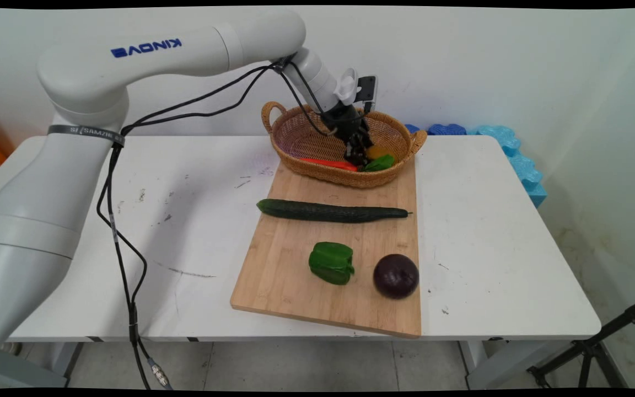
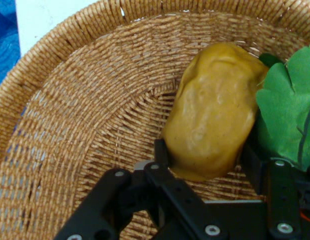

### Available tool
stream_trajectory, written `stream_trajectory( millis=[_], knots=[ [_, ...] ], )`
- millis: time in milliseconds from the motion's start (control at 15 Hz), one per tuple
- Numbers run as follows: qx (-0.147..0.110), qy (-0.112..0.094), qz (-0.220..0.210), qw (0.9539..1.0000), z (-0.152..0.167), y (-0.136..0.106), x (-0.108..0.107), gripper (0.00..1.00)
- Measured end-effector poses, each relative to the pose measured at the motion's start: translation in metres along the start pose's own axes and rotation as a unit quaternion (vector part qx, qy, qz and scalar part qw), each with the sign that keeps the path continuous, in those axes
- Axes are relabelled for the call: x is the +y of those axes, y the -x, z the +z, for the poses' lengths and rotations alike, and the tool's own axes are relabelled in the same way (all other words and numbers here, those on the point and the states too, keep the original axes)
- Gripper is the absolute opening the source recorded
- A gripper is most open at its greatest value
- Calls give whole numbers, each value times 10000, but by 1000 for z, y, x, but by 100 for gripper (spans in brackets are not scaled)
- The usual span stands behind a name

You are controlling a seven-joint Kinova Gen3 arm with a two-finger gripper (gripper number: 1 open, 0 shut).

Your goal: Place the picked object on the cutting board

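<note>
- Basket [image 1: 295, 140] sits at the far end of the board [image 1: 279, 275], on the table [image 1: 196, 248]; I'm reaching down into it.
- In the basket, left to right: a red vegetable [image 1: 331, 164] lying flat, then my pincer [image 1: 359, 157], the potato [image 1: 377, 151] and a green leaf [image 1: 379, 162].
- Hand view: pincer [image 2: 207, 155] is closed on the potato [image 2: 215, 110], one finger pressed on each side of its near end.
- I can't tell whether the potato's far end is resting on the weave [image 2: 84, 125] or is just off it.
- The leaf [image 2: 287, 105] touches the potato's right side, just beside my right finger.
- Outside the basket, on the board: the cucumber [image 1: 328, 211] lies crosswise just in front of it. Nearer the camera are the green pepper [image 1: 331, 263] and then a dark purple round vegetable [image 1: 396, 275], close but apart.
</note>
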Motion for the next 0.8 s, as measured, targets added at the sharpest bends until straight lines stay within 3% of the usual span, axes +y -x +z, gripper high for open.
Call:
stream_trajectory(
  millis=[333,800],
  knots=[
    [-15,-96,-32,9999,-12,-1,2,0],
    [-27,-403,-235,9989,-55,-4,11,0]
  ],
)
